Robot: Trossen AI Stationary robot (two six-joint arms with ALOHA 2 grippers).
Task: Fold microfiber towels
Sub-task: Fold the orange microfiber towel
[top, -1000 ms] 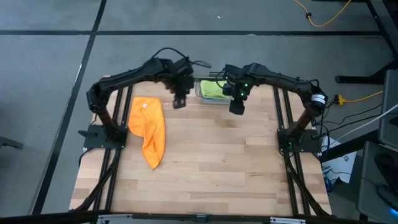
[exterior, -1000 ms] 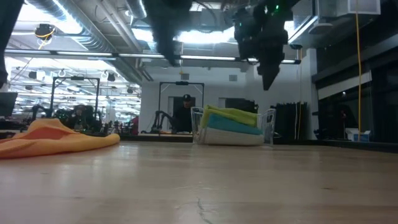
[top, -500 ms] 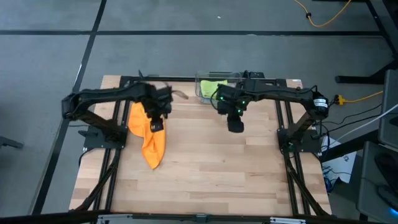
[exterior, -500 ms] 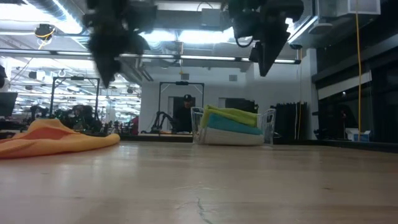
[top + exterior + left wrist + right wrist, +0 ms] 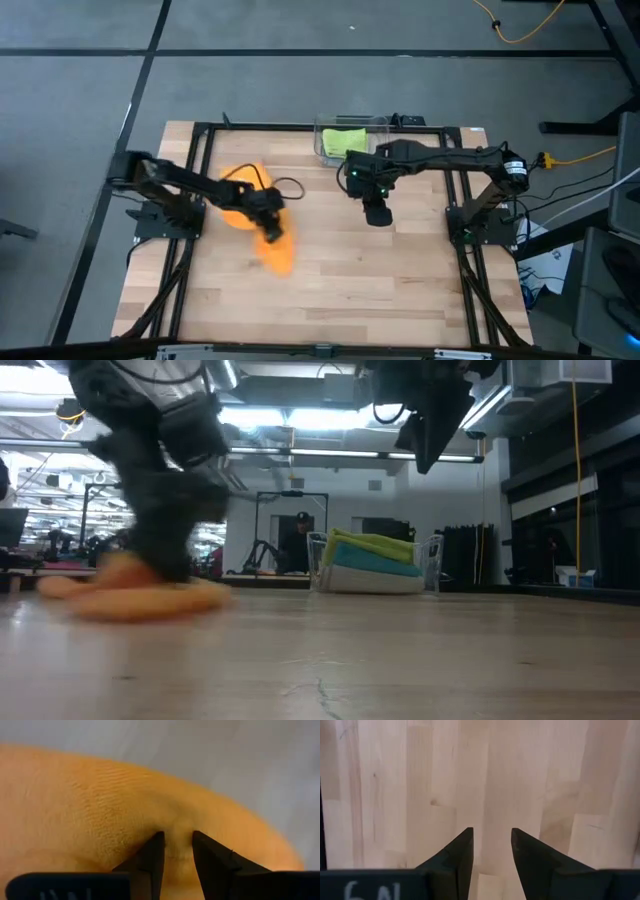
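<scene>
One orange microfiber towel — soft, finely napped, bunched into a rumpled elongated heap — lies on the pale butcher-block worktop in its left half, between the left edge and the middle. The left gripper is down on it, its two dark fingers pressed into the cloth with a ridge of orange pile pinched in the narrow gap between them. By the far edge stands one clear plastic bin with three folded towels stacked inside: lime green on top, teal blue under it, light grey lowest. The right gripper hangs over bare wood near the bin — fingers parted, nothing between them
</scene>
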